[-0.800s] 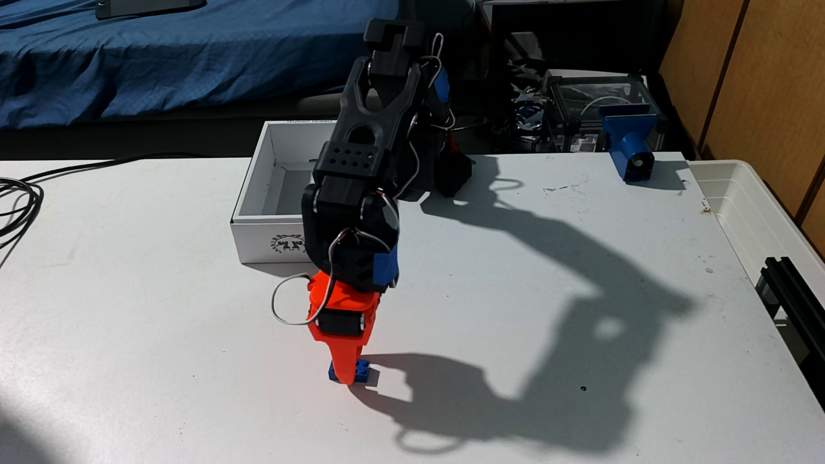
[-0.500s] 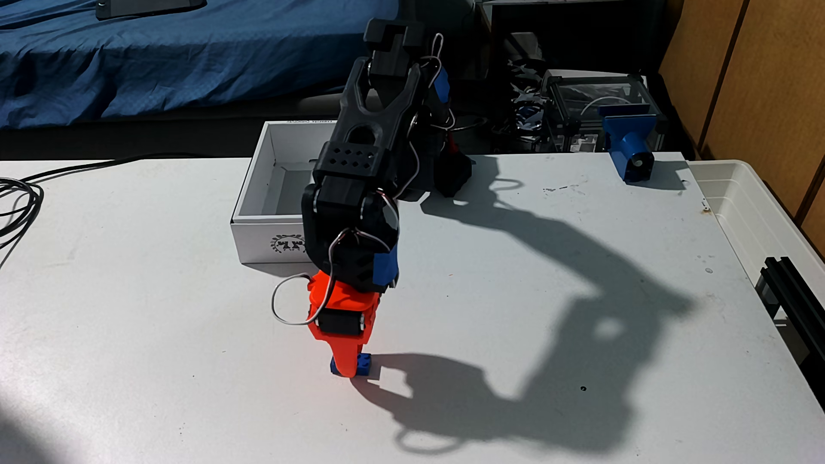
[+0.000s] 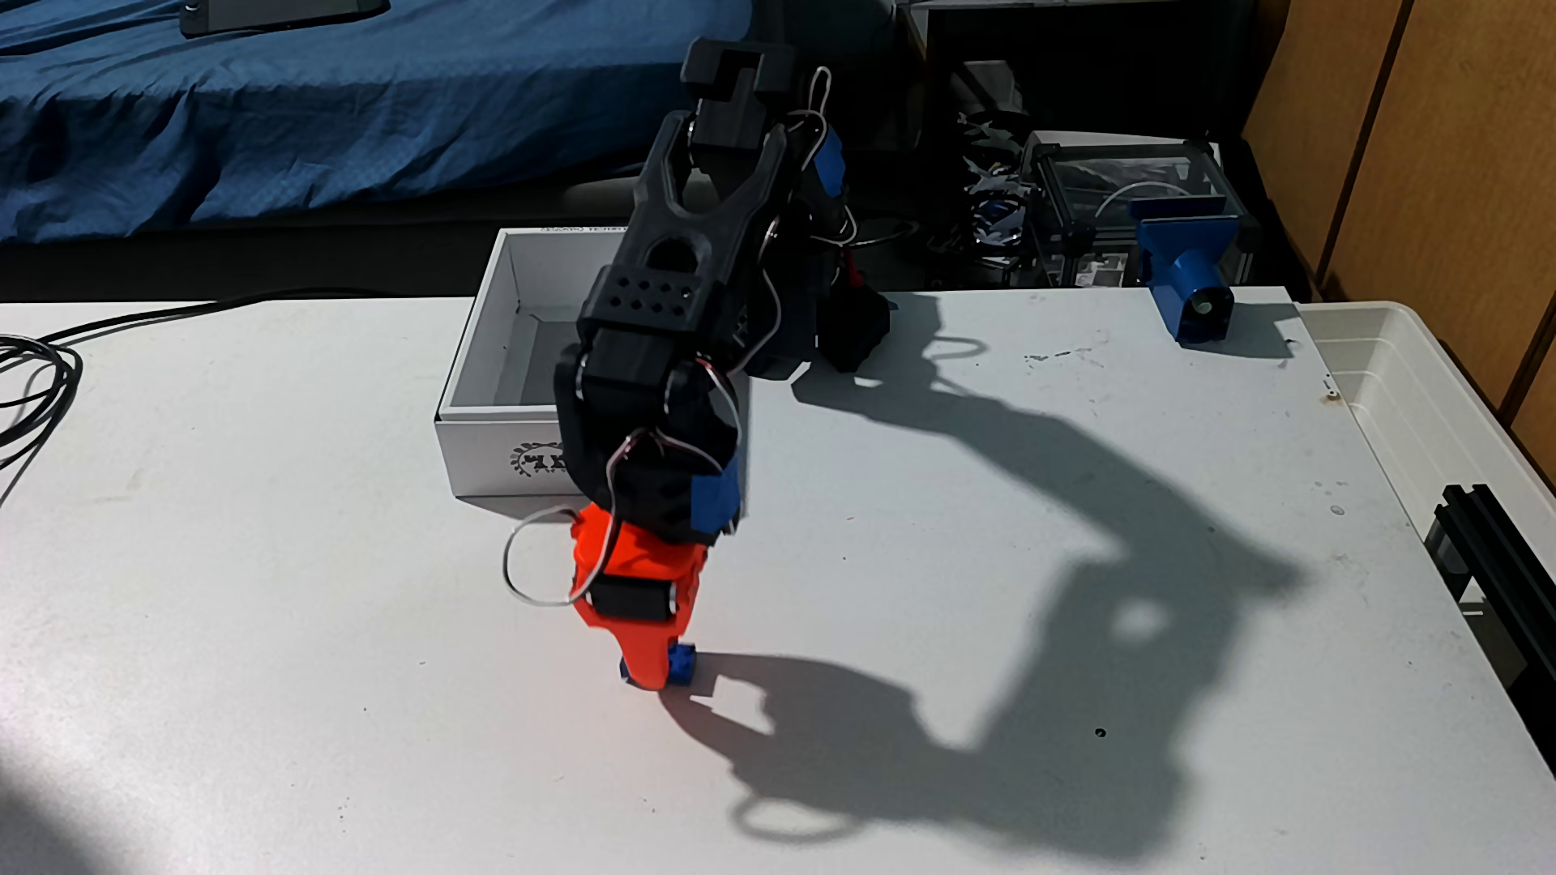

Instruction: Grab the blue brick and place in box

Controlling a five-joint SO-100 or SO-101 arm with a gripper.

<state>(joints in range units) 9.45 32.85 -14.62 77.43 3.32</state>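
Lifted slightly, the tool (image 3: 647, 680) grips the blue brick (image 3: 684, 662), seemingly just off the open table (image 3: 253, 589).

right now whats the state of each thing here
gripper: shut on the blue brick, tips at the table
blue brick: clamped between the orange fingers, not yet in the box
box: lidless, upright behind the arm
blue mount: standing at the far table edge

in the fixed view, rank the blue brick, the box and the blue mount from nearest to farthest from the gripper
1. blue brick, pinched at the tips of the gripper.
2. box, just behind the gripper, toward the table's far edge.
3. blue mount, at the far right corner of the table.
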